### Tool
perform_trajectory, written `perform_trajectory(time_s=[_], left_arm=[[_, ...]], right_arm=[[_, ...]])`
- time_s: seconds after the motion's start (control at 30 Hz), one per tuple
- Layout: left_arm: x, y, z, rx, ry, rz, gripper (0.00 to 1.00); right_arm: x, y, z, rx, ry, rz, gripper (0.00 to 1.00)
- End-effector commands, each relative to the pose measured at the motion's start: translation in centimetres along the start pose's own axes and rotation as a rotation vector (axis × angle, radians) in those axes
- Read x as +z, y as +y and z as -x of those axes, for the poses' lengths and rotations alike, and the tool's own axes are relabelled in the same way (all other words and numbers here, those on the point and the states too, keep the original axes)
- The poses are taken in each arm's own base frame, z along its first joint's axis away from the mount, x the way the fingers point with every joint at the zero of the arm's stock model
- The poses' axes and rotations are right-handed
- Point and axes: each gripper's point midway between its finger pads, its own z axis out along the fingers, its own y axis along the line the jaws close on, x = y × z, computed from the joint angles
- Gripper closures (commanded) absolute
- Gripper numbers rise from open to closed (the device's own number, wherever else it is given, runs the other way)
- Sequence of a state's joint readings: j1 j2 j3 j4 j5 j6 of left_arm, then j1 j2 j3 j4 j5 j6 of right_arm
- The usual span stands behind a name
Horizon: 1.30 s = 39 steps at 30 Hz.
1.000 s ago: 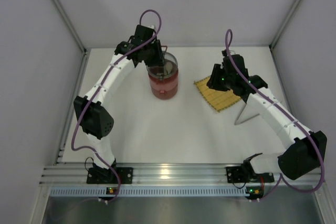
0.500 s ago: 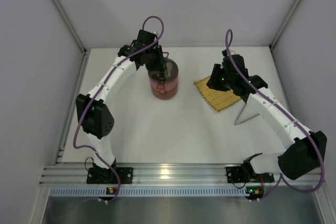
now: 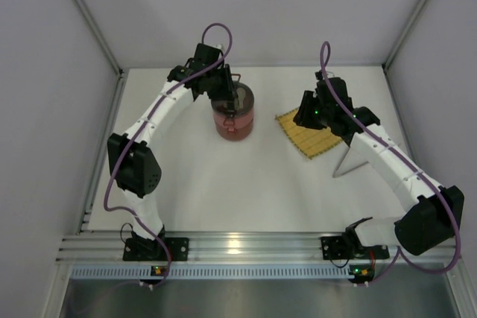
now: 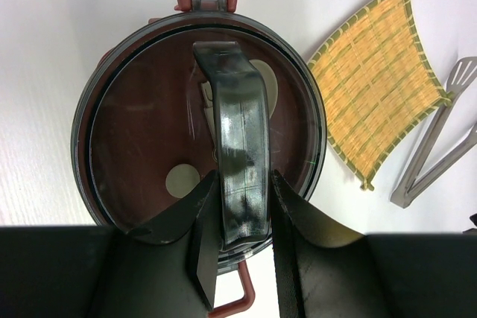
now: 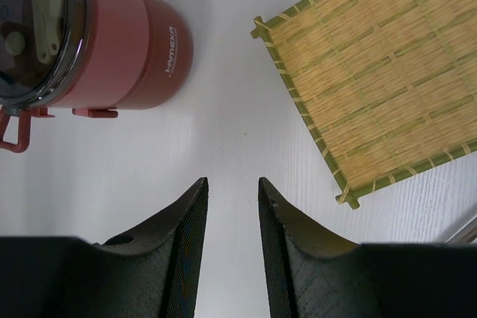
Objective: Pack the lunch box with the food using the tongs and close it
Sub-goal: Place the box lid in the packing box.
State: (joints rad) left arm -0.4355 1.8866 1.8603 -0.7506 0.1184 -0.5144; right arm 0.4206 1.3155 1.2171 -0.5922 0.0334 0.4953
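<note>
A robotics lab test cell, seen from above. A bare white table (image 3: 246, 191) is boxed in by plain pale grey panels (image 3: 253, 5) held in metal corner posts (image 3: 86, 16). Two white and black robot arms, left (image 3: 160, 109) and right (image 3: 387, 156), are bolted to an aluminium rail (image 3: 238, 245) along the near edge, with purple cables (image 3: 216, 29) looping off them. A red lunch box (image 3: 233, 115) and a yellow woven mat (image 3: 309, 133) sit on the table like test props.

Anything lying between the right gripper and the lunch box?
Yes: a corner of the yellow mat, with bare table around it, separates the right gripper from the lunch box. The rest of the mat lies farther from the lunch box. The left gripper grips the lid handle on top.
</note>
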Motion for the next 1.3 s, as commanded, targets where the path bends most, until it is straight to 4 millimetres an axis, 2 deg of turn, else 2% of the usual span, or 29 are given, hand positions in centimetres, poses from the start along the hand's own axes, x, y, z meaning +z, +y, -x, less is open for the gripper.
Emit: perform_trajectory(time_s=[0.0,0.2,0.37,0.93,1.27], left_arm=[[-0.5,-0.7,0.7,0.001,-0.040,-0.036,1.00],[-0.6,-0.6,0.5,-0.012,-0.041,-0.030,1.00],[-1.0,-0.8,1.3,-0.043,-0.073,-0.025,1.00],[-1.2,-1.0,1.9,-0.078,-0.091,-0.020,1.00],[-0.2,-0.2,0.8,-0.093,-0.064,0.006,1.00]], right_arm=[[-1.1,-0.3,1.1,0.020,-0.048,-0.002,0.67],[-1.0,0.1,1.5,0.016,-0.051,0.006,0.67],[-1.1,0.3,1.8,0.015,-0.053,0.012,0.67],[-1.2,0.6,1.6,0.017,-0.051,0.020,0.67],[-1.0,0.7,1.6,0.014,-0.047,0.023,0.67]])
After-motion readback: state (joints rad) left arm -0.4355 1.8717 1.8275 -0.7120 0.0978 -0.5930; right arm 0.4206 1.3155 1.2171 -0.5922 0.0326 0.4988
